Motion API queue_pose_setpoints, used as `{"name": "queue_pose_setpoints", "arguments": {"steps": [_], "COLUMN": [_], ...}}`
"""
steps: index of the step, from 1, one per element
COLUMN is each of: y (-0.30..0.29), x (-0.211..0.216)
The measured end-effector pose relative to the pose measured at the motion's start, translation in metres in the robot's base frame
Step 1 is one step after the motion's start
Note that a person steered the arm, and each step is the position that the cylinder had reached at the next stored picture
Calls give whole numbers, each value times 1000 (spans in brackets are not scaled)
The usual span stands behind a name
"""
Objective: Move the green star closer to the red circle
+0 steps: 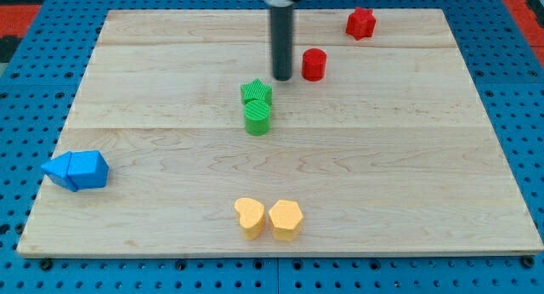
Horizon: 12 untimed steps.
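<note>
The green star [256, 93] lies near the board's middle, touching a green circle [257, 118] just below it. The red circle [314, 65] stands up and to the right of the star. My tip [282, 77] is on the board between them, just above and right of the green star and left of the red circle, touching neither as far as I can see.
A red star [360, 23] sits near the view's top right. Two blue blocks [76, 170] lie together at the left edge. A yellow heart [250, 217] and a yellow hexagon [286, 219] sit side by side near the bottom. The wooden board [408, 158] rests on a blue pegboard.
</note>
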State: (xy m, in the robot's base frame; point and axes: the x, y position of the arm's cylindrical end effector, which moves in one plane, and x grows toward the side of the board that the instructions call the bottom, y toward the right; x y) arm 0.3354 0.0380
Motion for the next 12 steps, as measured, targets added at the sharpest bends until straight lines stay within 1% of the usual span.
{"name": "queue_pose_setpoints", "arguments": {"steps": [1, 2, 3, 4, 5, 6, 7, 8, 9, 10, 12], "y": [46, 78, 96, 119, 125, 117, 114, 76, 5, -72, -91], "x": [-17, -27, -49, -33, -43, -42, 22, 108, 153, 139, 69]}}
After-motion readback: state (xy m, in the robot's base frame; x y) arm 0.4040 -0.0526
